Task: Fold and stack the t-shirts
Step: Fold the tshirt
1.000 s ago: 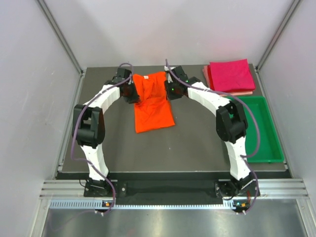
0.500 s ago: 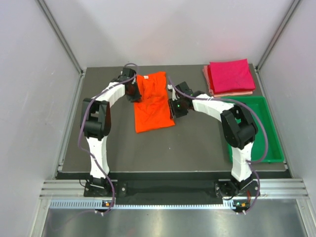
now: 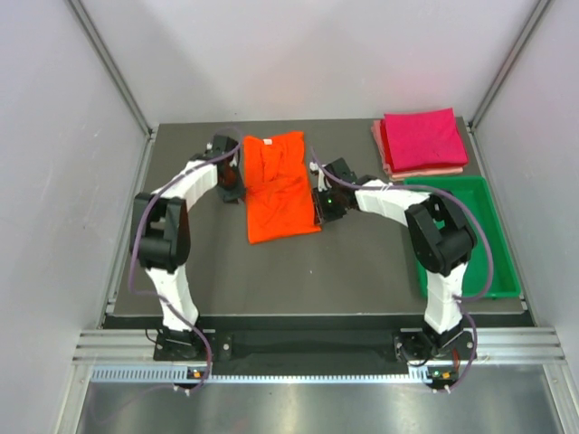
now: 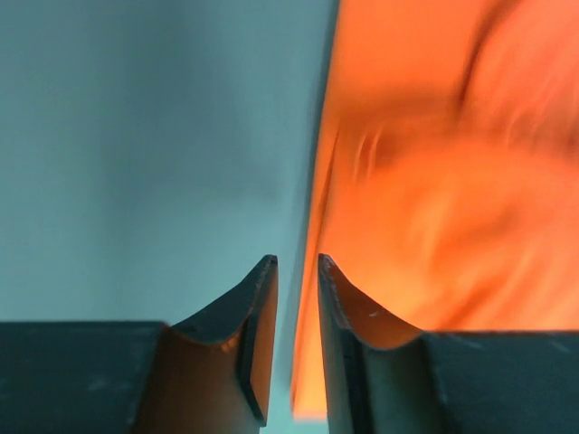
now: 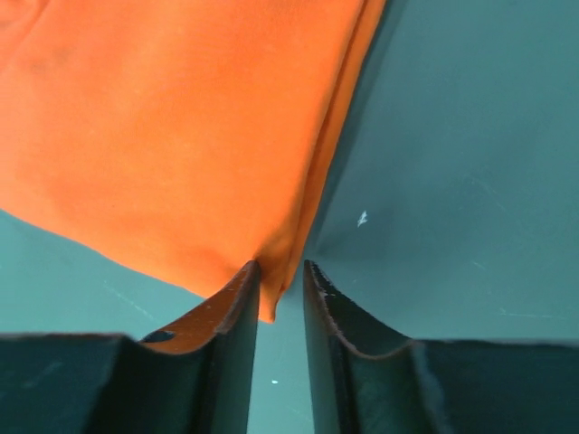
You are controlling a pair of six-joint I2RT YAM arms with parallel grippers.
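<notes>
While seen whole only from overhead, lay as a long folded strip mid-surface: orange t-shirt (image 3: 280,185).
Caught, in the wrist views alone, the left fingers (image 4: 258,307) and right fingers (image 5: 237,316) each parted by a slim gap, with the cloth's edge running into it; could not tell whether pinched or released, blurred on the left. Showed from above alone the magenta t-shirt (image 3: 423,137) folded square atop the pale pink t-shirt (image 3: 443,170) at the far right corner of the surface (image 3: 362,262), just beyond the green tray (image 3: 479,237), not inside it.
</notes>
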